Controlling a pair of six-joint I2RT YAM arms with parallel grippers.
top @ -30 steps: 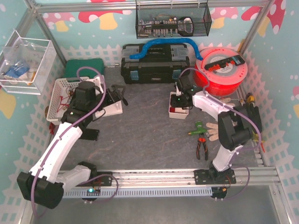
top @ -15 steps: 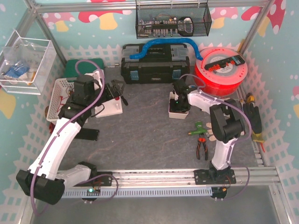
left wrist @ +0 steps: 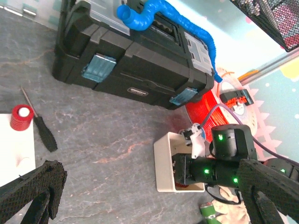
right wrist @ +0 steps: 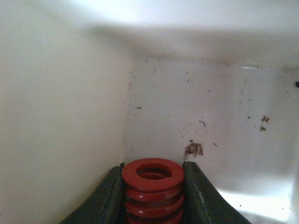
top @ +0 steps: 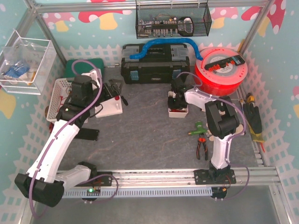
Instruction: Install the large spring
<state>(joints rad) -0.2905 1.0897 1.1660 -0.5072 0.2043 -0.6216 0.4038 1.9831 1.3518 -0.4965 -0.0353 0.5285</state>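
Presently, R claw [right wrist: 153, 198] is down inside the white bin [right wrist: 60, 116], fingers [right wrist: 110, 196] pinching the large spring [right wrist: 153, 176] from both sides. Spring stands upright, open end toward the wrist cam, ribbed red turns visible between the pads. It sits near the bin's left wall; brown specks mark the bin's inner surface. In the top view the bin stands on the bench [top: 140, 135] at centre-right, just in front of the black toolbox [top: 154, 65], beside the red spool [top: 221, 70].

L claw [top: 113, 89] is spread wide, hovering at bench left-rear. Its wrist cam shows a short red cylinder [left wrist: 21, 117] upright on a white plate [left wrist: 16, 149], w/ a screwdriver [left wrist: 39, 123] lying just beside the plate edge. A blue corrugated hose [left wrist: 159, 18] lies on the toolbox lid.
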